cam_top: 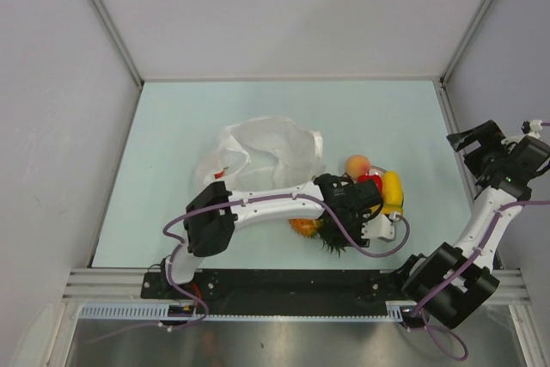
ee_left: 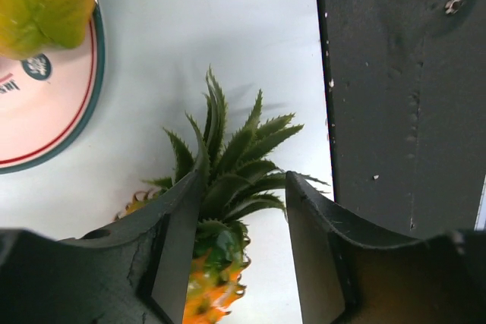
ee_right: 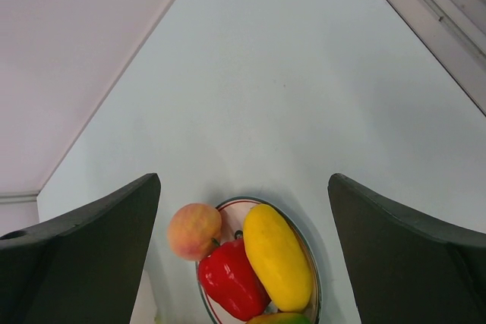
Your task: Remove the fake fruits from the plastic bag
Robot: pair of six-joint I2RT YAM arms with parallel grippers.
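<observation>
Seen from above, the crinkled, translucent plastic bag (cam_top: 258,145) lies slack on the table (cam_top: 172,135), with the glossy orange pineapple (cam_top: 307,228) out near the front edge. Left wrist: the left gripper (ee_left: 243,181) stands released astride the spiky green crown; lifting away could snag a leaf and drag the fruit off the table. Right wrist: the right gripper (ee_right: 244,180), spread wide and empty, overlooks a smooth peach (ee_right: 194,231) beside the round plate (ee_right: 231,216).
</observation>
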